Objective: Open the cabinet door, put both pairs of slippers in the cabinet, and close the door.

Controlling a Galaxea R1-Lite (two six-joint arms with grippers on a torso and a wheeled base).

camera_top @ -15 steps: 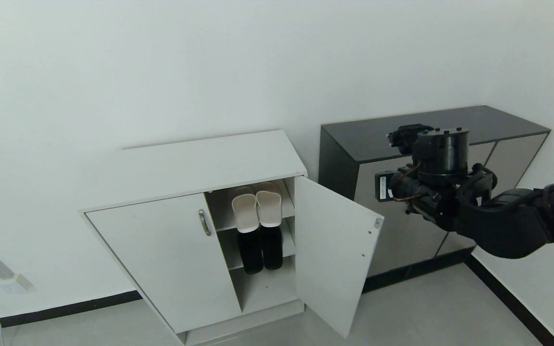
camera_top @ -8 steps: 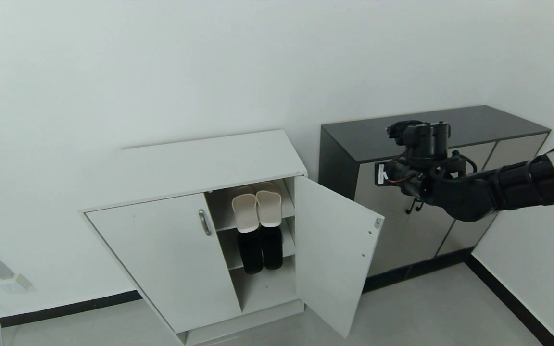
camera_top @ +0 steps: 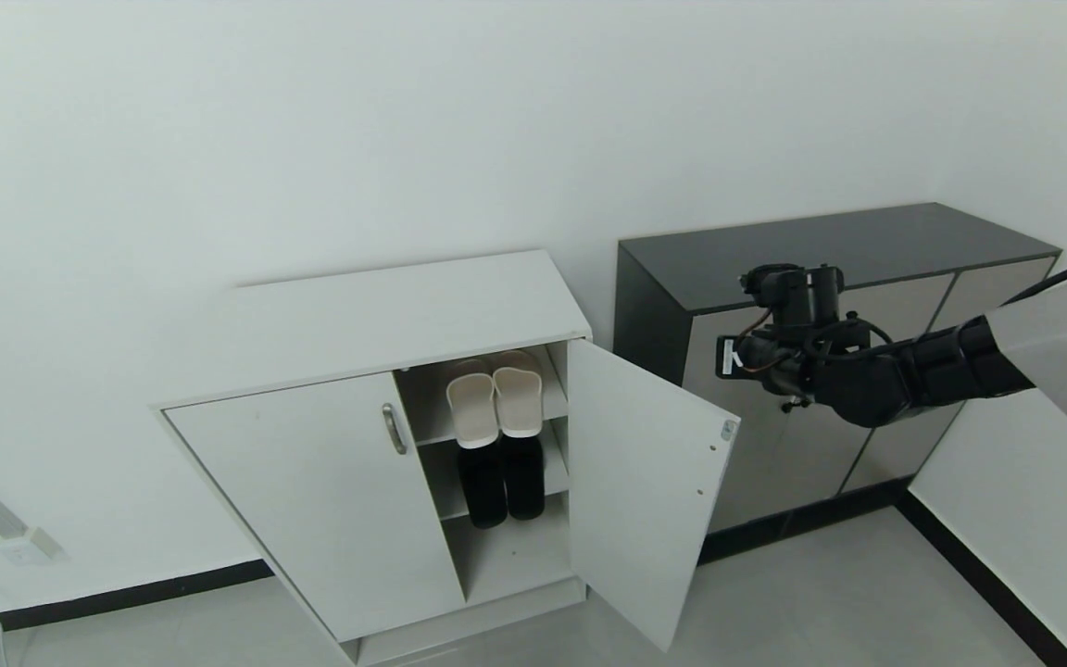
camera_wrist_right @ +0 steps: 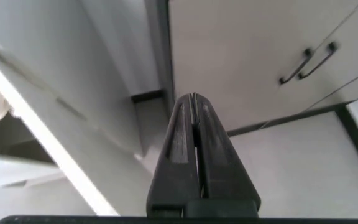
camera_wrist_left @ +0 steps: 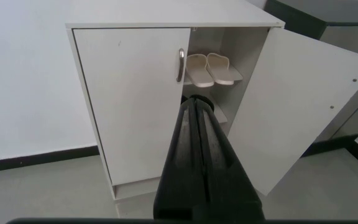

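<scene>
Cabinet door [camera_top: 649,491]: open, swung out roughly square to the front, with its inner face and screw holes toward us. Both pairs are in the cabinet [camera_top: 385,315]. The white slippers [camera_top: 495,408] lie side by side on the top shelf and the black slippers [camera_top: 501,482] are on the shelf right below. The other door [camera_top: 311,500] is shut, with its handle [camera_top: 394,428] at the inner edge.

We read this as loading done, with only the close left.

Right gripper [camera_wrist_right: 194,96]: fingers pressed together, nothing held. It sits up by the door's top free corner, on the outer-face side, between the door and the dark cabinet [camera_top: 830,241]. It is near the door but not touching, as far as we can tell.

Left gripper [camera_wrist_left: 194,102]: also pinched flat on nothing. It hangs in front of the cabinet, well apart from it, pointing at the open bay.

Next move, our call:
- Lay the right fingers on the outer face near the free edge, away from the hinge.
- Push along the door's arc, not straight in.
- Too close to the edge and we expect the fingers to slip past it. Too high and they go over the top.
- Finish with a firm press so the door seats flush with the other door.
- The left arm should keep out of the swing path.
</scene>
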